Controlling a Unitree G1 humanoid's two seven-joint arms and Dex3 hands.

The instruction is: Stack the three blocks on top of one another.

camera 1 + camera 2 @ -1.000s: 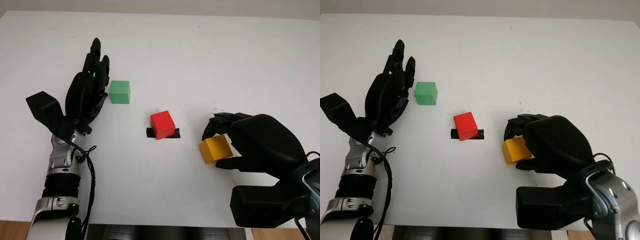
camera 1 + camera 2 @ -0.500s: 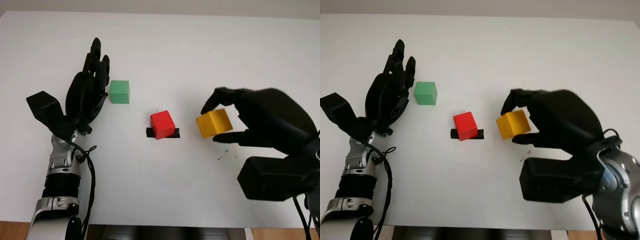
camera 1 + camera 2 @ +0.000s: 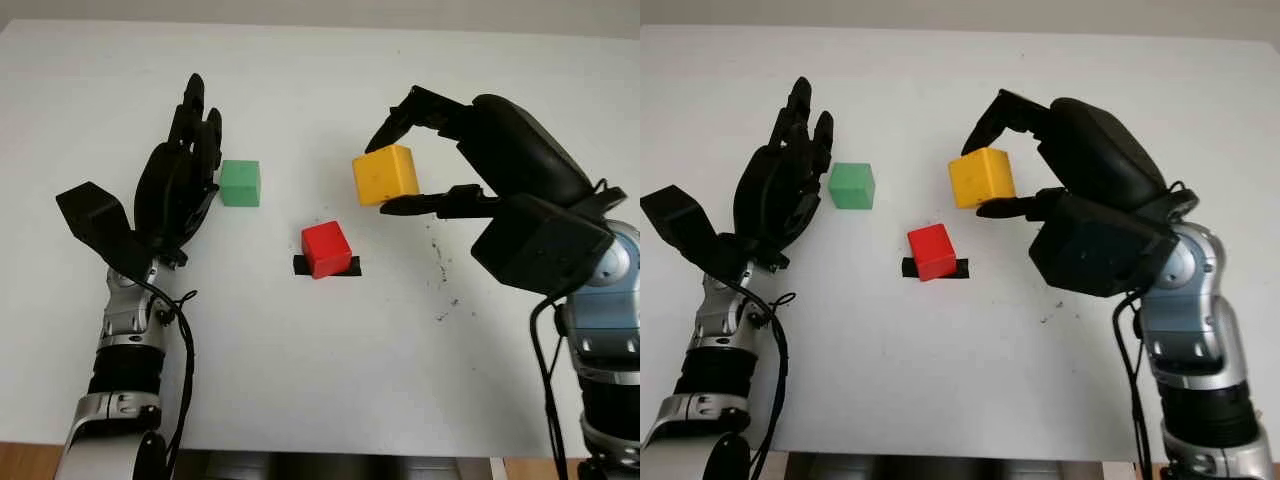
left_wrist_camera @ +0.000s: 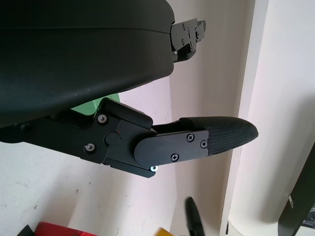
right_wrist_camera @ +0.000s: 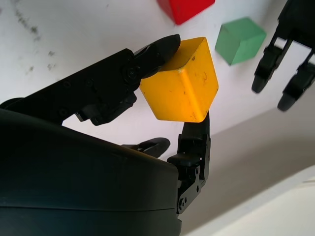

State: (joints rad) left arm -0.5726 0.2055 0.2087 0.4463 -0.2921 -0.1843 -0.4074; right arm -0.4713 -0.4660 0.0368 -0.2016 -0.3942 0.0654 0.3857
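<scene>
No block sits on another block yet, so the stacking has only just begun. The right hand (image 3: 400, 160) pinches the yellow block (image 3: 385, 175) between its fingers and holds it up in the air, above the table (image 3: 330, 380). The red block (image 3: 326, 248) sits on the table on a small black mark (image 3: 345, 266) (it looks like a bit of tape). The yellow block is up and a little to the side of the red one, not right over it. The green block (image 3: 240, 183) sits on the table farther back and to the left, apart from the red one.

The left hand (image 3: 180, 180) is just beside the green block. It is open and holds nothing.

What is left, I think: put the yellow block on the red one, then add the green block on top, or some other order.

There is lots of bare white table around the red block, so the right hand has room to come down. All three blocks are well away from the table edges. The left hand is near the green block but not near the red one, so it should not get in the way.
</scene>
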